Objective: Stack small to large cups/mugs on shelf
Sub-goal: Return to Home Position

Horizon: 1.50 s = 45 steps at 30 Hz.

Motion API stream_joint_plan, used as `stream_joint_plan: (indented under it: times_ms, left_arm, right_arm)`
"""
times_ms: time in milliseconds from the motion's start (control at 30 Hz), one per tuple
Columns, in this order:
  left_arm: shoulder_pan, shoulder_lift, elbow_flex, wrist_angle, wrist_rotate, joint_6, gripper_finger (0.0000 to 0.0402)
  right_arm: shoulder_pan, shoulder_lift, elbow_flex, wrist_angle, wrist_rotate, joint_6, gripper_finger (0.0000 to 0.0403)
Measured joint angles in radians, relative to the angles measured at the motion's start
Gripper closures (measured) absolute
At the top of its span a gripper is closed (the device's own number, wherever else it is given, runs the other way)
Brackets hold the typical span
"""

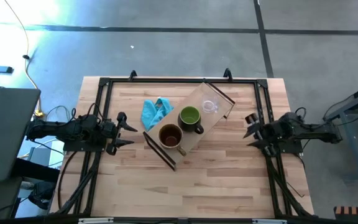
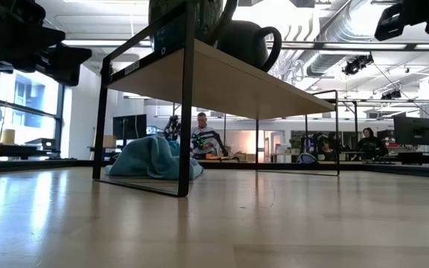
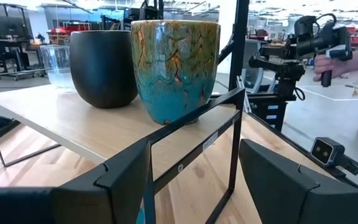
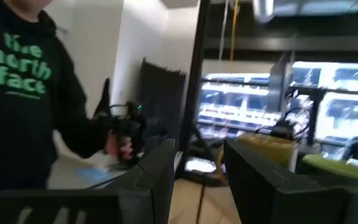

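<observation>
**A:** Start at the left. What is your left arm doing?

**B:** My left gripper (image 1: 123,129) hangs well above the worktop (image 1: 229,180), just off the near end of the shelf (image 3: 48,115). It points along the board. Its fingers (image 3: 123,180) are spread wide and hold nothing. The arm is folded in close to its base at the left edge.

**A:** And the blue cloth?

**B:** The cloth (image 1: 155,111) lies crumpled on the worktop beside the shelf, on its far side. It's no part of the job, so I leave it there.

**A:** Why do the cups stand in that row?

**B:** The job calls for an order by size. The big mug (image 1: 170,135) is at the shelf end nearest my left gripper. The green mug (image 1: 189,117) stands next to it, close but not stacked. The glass cup (image 1: 210,106) is at the far end. All three are upright on the board, and the shelf lies at a slant across the middle of the worktop. As I judge it, the placing is done.

**A:** And on the right?

**B:** My right gripper (image 1: 252,128) sits near the right edge, well apart from the shelf. Its fingers (image 4: 157,171) are parted and hold nothing. That arm is tucked back too, and I take both poses for resting ones.
</observation>
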Motion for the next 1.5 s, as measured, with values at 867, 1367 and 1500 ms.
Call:
stream_joint_plan:
  times_ms: [867, 1367, 1500]
  left_arm:
    - [0.0, 0.0, 0.0, 0.0, 0.0, -0.03, 0.0165]
    - [0.0, 0.0, 0.0, 0.0, 0.0, -0.031, 0.0165]
    - [0.0, 0.0, 0.0, 0.0, 0.0, -0.031, 0.0165]
  right_arm:
    - [0.0, -0.021, 0.0, -0.345, 0.083, 0.08, 0.0272]
    - [0.0, -0.02, 0.0, -0.434, 0.307, 0.039, 0.0272]
    - [0.0, -0.019, 0.0, -0.434, 0.306, 0.026, 0.0272]
